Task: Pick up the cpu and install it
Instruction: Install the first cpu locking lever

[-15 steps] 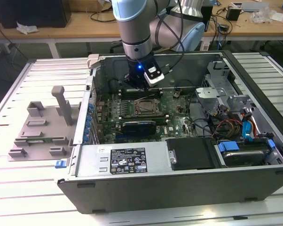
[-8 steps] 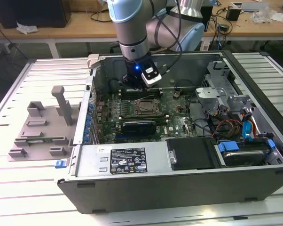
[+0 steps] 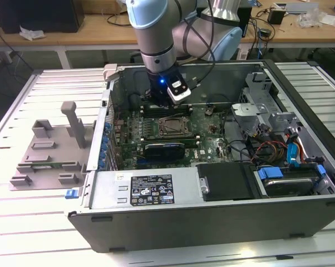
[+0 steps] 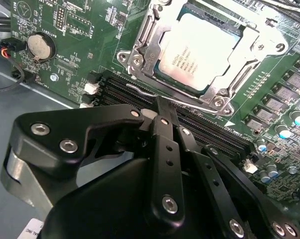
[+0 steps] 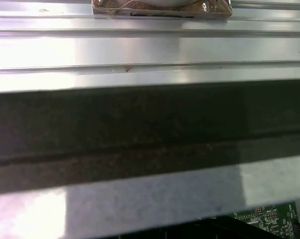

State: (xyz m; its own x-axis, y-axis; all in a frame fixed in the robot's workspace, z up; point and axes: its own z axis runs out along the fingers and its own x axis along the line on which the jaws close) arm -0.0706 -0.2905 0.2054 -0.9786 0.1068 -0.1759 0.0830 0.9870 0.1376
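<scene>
Item: one cpu (image 4: 202, 52), pale silver top, seated flat in the socket frame (image 4: 140, 52) on the green motherboard (image 4: 70, 45). In the second wrist view the metal rim of the frame surrounds the chip on all visible sides, with screws at its corners; the chip's surface is uncovered.

Item: one gripper (image 4: 162, 107), black linkage arms with silver bolts. In the second wrist view its fingers are drawn together into a narrow tip with nothing between them. The tip hovers just off the frame's edge, over the dark memory slots (image 4: 210, 132), apart from the chip.

Item: one computer case (image 3: 212, 219), lying open on its side on the ribbed metal worktop (image 3: 23, 217). In the exterior view the arm (image 3: 156, 33) reaches down inside the case from 12 o'clock; the socket (image 3: 174, 127) lies just at 6 o'clock of the arm's wrist. The case wall rises close behind the wrist at 12 o'clock. Open board lies around the socket. A drive cage and cables (image 3: 267, 139) crowd the 3 o'clock end.

Item: one grey plastic tray (image 3: 48, 156) with upright posts, on the worktop at 9 o'clock of the case, well apart from the gripper.

Item: one round coin cell (image 4: 42, 46) on the board, away from the socket.
</scene>
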